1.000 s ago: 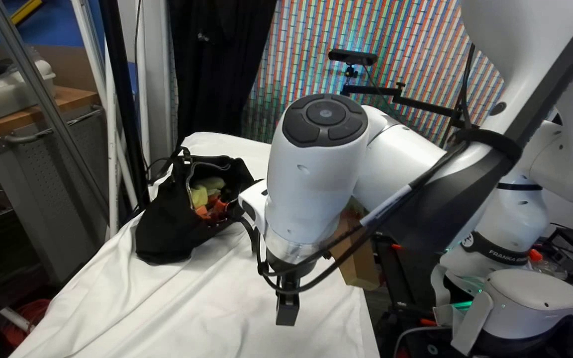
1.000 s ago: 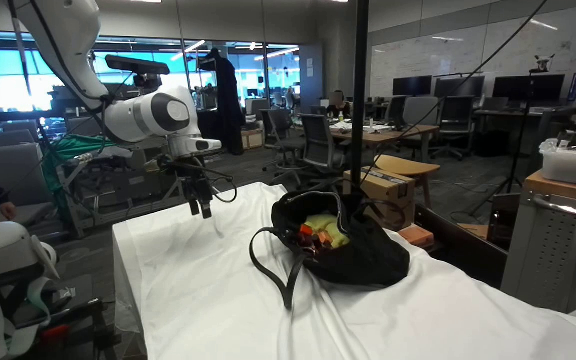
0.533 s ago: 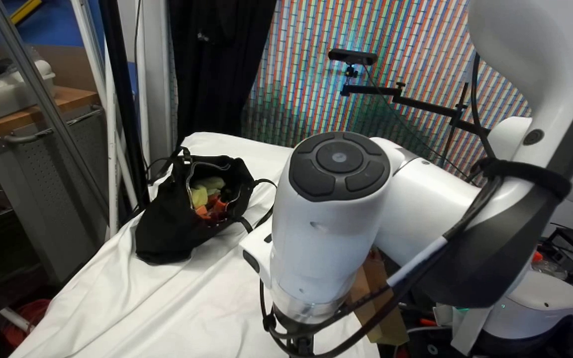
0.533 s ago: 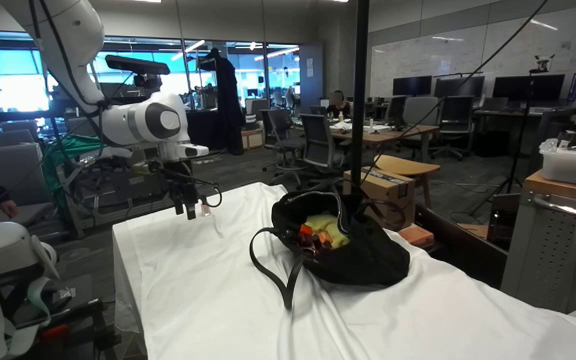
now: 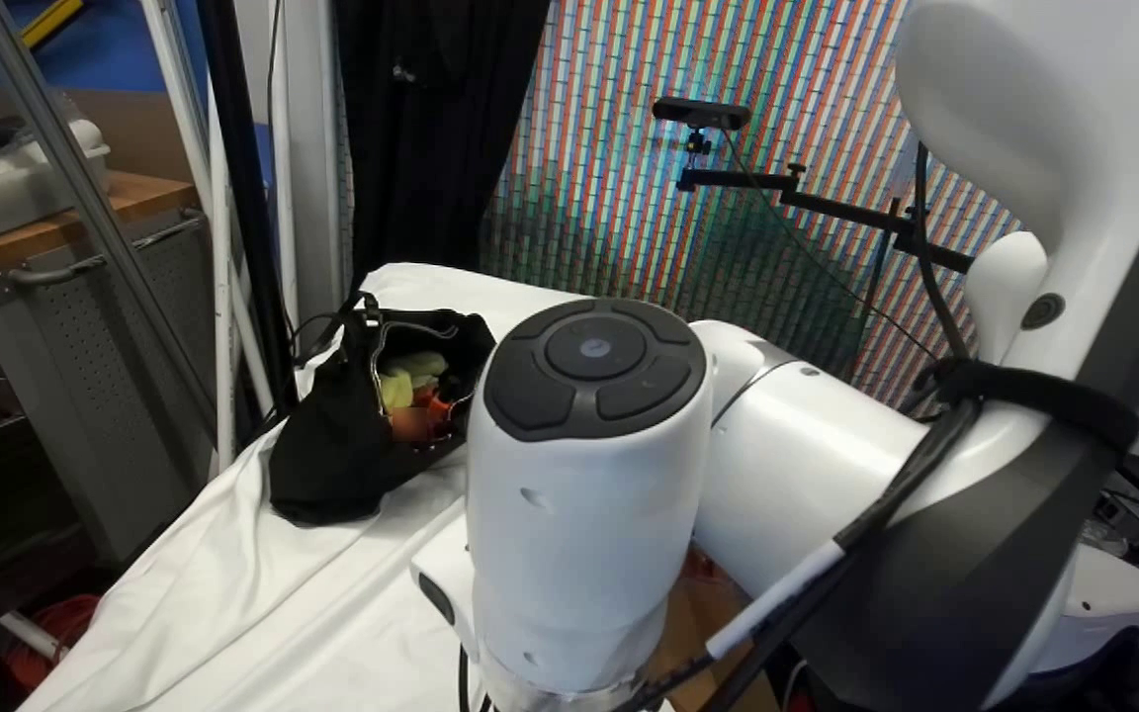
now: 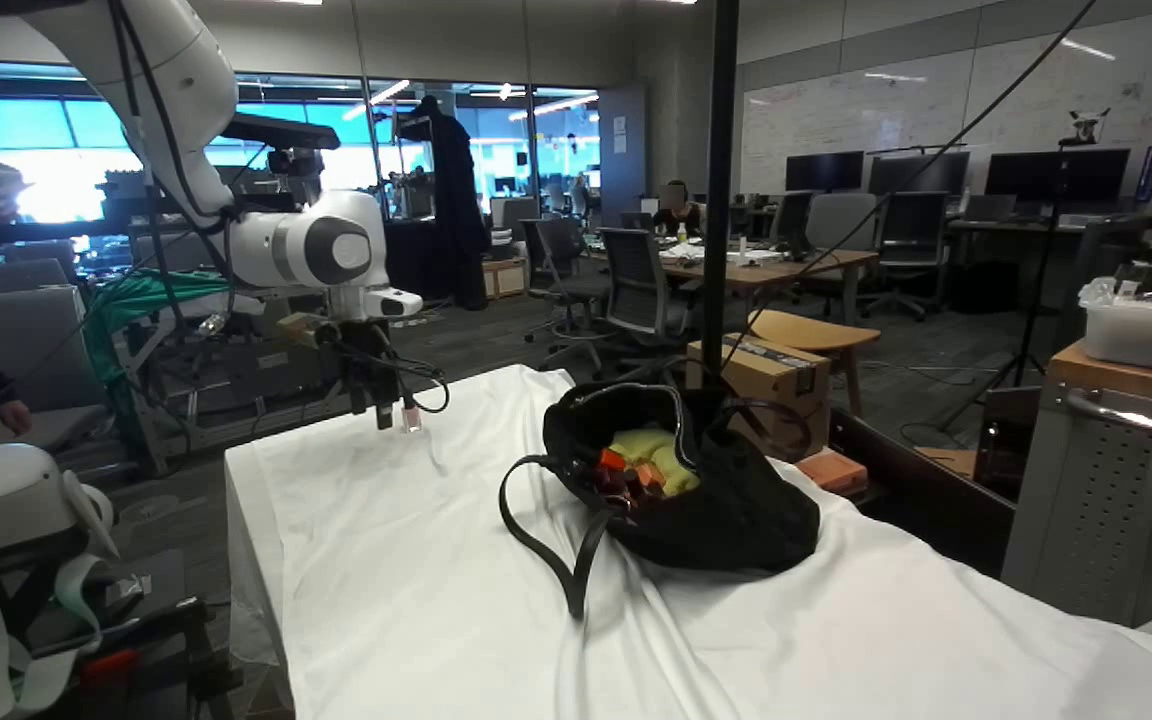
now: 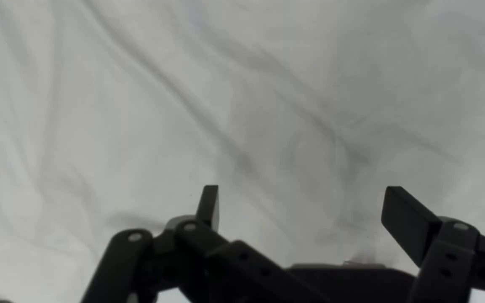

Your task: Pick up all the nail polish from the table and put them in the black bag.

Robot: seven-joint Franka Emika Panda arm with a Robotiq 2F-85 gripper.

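Note:
A small nail polish bottle (image 6: 412, 421), pale pink with a dark cap, stands on the white-draped table (image 6: 416, 600) just beside my gripper (image 6: 371, 412). Only a thin pinkish sliver of that nail polish (image 7: 354, 263) peeks past the gripper's body in the wrist view. My gripper (image 7: 300, 187) is wide open over bare cloth, nothing between its fingers; in an exterior view it is cut off below the frame. The slouchy black bag (image 6: 746, 520) lies with its mouth open, showing yellow-green contents and several red and orange bottles (image 6: 631, 482). The black bag (image 5: 327, 465) is partly covered by the arm.
A loop handle (image 6: 524, 535) of the bag spreads over the cloth. Behind the bag rise a black post (image 6: 721, 200) and a cardboard box (image 6: 781, 385). A cabinet with a wooden top (image 5: 115, 346) stands beyond the table's edge.
The arm has moved down in an exterior view and slightly left in both, the gripper staying open. The pink bottle, hidden behind the gripper a second ago, now shows beside it.

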